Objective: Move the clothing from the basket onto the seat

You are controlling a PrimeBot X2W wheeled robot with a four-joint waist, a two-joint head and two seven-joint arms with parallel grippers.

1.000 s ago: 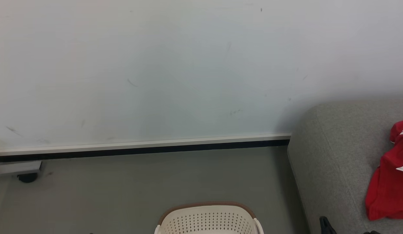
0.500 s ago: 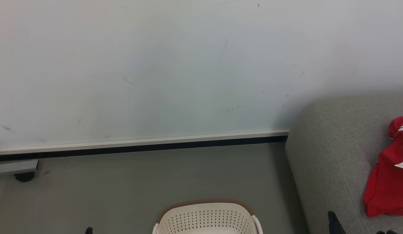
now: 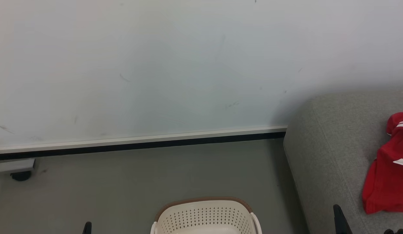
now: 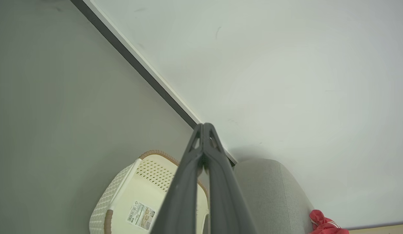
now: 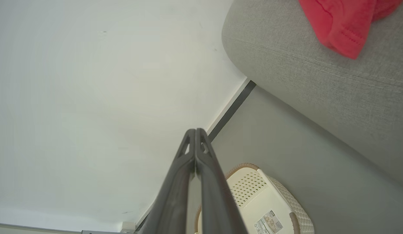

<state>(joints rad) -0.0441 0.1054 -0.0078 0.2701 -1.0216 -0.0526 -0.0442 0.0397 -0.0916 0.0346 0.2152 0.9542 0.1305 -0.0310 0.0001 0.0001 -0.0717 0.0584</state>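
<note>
We see the soft bright red fabric clothing (image 3: 386, 169) with white stripes and a small white label lying crumpled on the large light grey woven-fabric seat (image 3: 331, 146). The seat is a cushion with a rounded corner and a stitched seam, and it stands against the pale wall (image 3: 155, 65).

Just left of the seat, on the smooth grey floor (image 3: 139, 175), sits the cream-white plastic basket (image 3: 201, 216). Its walls are pierced with rows of small diamond holes, and it has a brown woven-look rim and white side handles. Inside it, from the wrist views, we make out its smooth floor carrying a white printed sticker (image 4: 141, 216).

The left end effector (image 4: 204, 128) hangs to the left of the basket with its two long dark fingers pressed tip to tip, gripping nothing. The right end effector (image 5: 195, 131) is likewise fully closed and has hold of nothing. It is near the seat's front edge and apart from the clothing.
</note>
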